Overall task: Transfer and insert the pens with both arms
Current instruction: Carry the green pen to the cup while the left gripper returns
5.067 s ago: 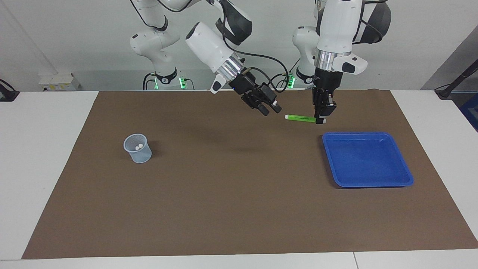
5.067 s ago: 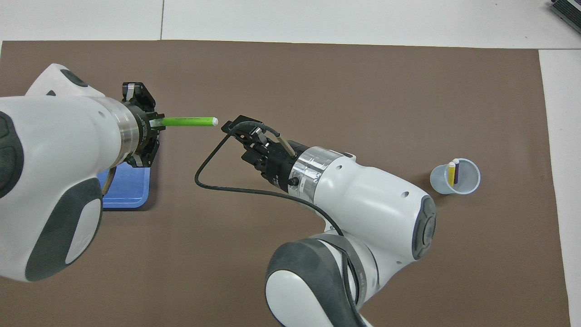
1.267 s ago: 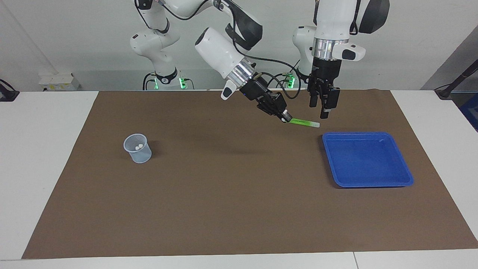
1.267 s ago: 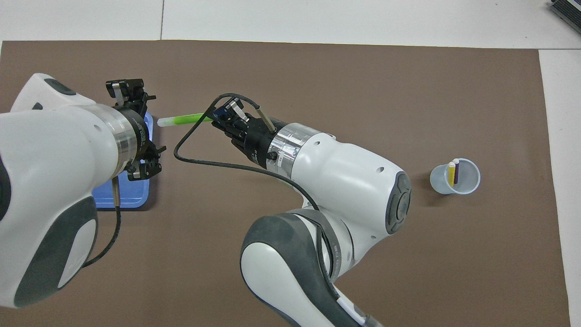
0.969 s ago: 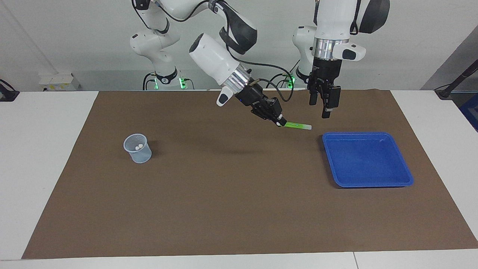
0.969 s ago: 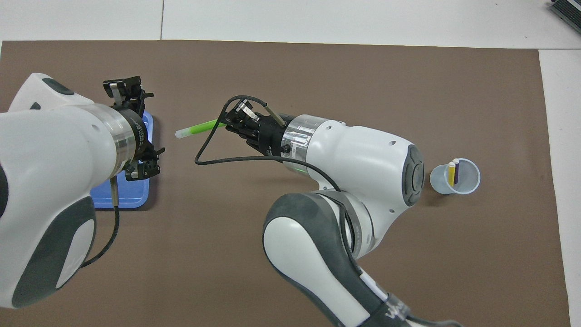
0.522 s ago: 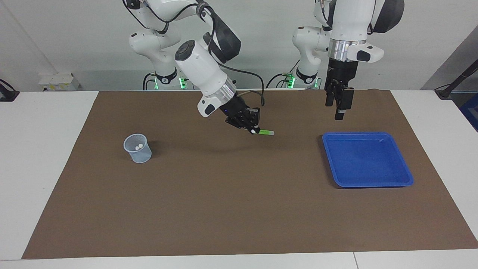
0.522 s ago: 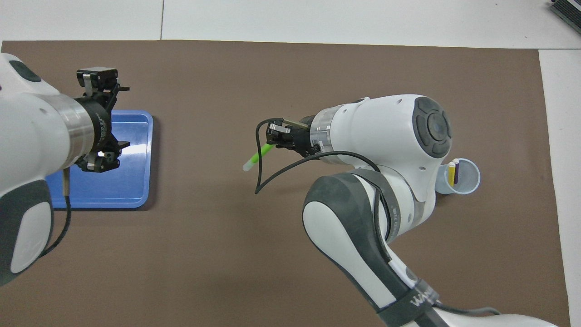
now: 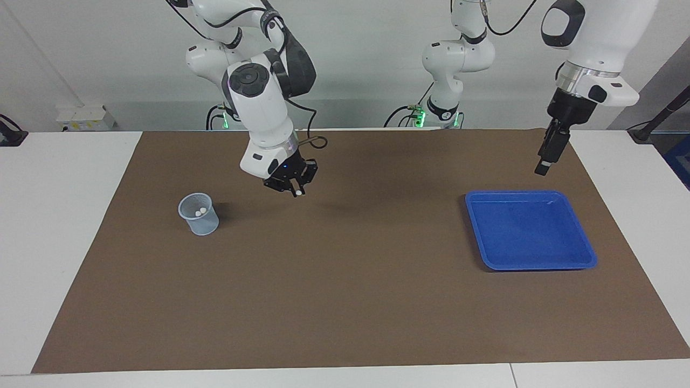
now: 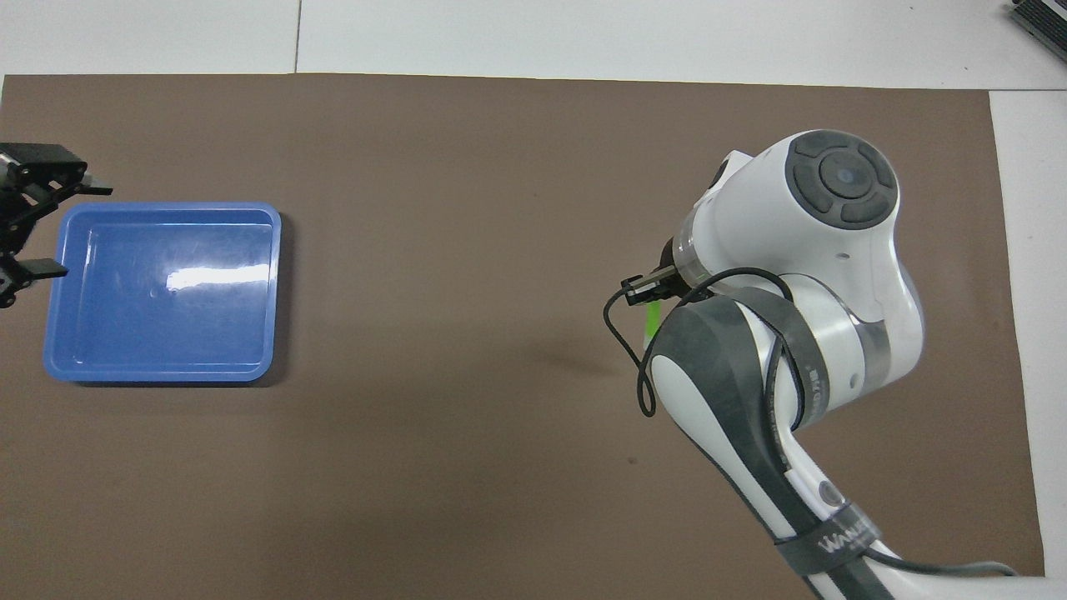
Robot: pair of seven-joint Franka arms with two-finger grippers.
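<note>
My right gripper (image 9: 291,187) is shut on the green pen (image 10: 651,321) and holds it in the air over the mat, beside the clear cup (image 9: 199,214). In the facing view only the pen's whitish tip (image 9: 297,192) shows below the fingers. Two whitish cap ends (image 9: 199,212) stand in the cup; the pens' bodies are not clear to see. In the overhead view the right arm hides the cup. My left gripper (image 9: 544,164) is open and empty, raised over the mat's edge beside the blue tray (image 9: 531,229). It also shows in the overhead view (image 10: 62,227).
The blue tray (image 10: 167,292) lies empty on the brown mat (image 9: 345,285) toward the left arm's end. White table borders the mat. A black cable loops off the right wrist (image 10: 638,367).
The right gripper carried the green pen from near the tray toward the cup and turned it to point down. The left gripper, having let go, swung away past the tray.
</note>
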